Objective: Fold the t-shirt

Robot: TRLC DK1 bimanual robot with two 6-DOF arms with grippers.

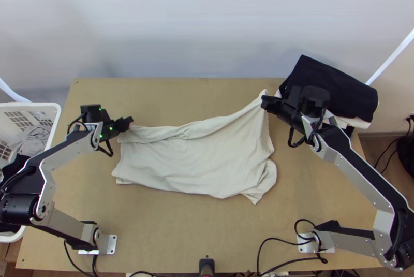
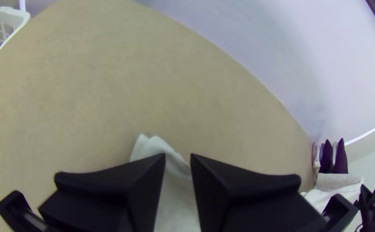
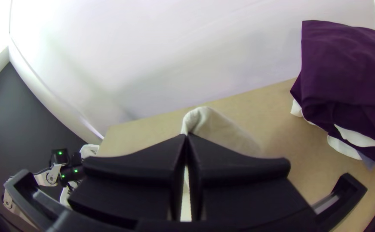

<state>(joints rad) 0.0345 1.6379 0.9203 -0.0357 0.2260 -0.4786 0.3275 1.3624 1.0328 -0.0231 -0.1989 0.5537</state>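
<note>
The top view shows two arms, two grippers, one t-shirt and one basket. The pale t-shirt lies across the middle of the table in a wide, wrinkled band, its far edge turned over and its near right corner rumpled. The left gripper is at its far left corner; the right gripper is at its far right corner, which is drawn up toward the stack, dark cloth on top and white beneath. Grey and dark cloth lies in the basket.

The left wrist view shows the left gripper with its two fingers parted, closing, the t-shirt's corner showing between and just beyond them. Two dark peaks stand up in the stack there.

The right wrist view shows the right gripper with its two fingers pressed together, grasping the t-shirt's corner. It adds a bluish-grey piece low in the stack, and three green lights on the left arm.
</note>
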